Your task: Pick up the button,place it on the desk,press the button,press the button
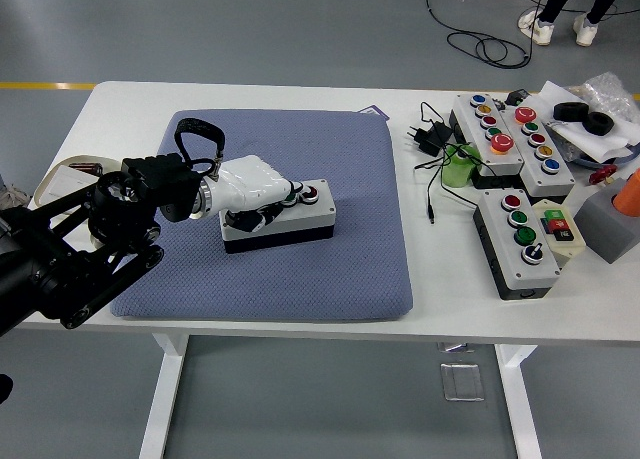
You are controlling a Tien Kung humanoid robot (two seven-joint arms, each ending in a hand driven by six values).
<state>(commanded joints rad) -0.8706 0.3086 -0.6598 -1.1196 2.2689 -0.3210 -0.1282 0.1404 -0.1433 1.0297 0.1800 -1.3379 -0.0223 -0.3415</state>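
Observation:
A grey button box (300,217) with a black base lies on the blue mat (350,239). Its red button (311,192) shows at the right end; a green one (291,194) peeks out beside my hand. My left hand (255,194), white with a black arm, lies over the box's left half, with the fingers curled down onto its top and the buttons there. My right arm is not in view.
Right of the mat lie more button boxes (515,241) (497,135), a black plug with cable (428,139), a green cup (457,169), an orange object on a grey block (616,214) and tape rolls (583,117). A person's feet (560,24) show at the far top.

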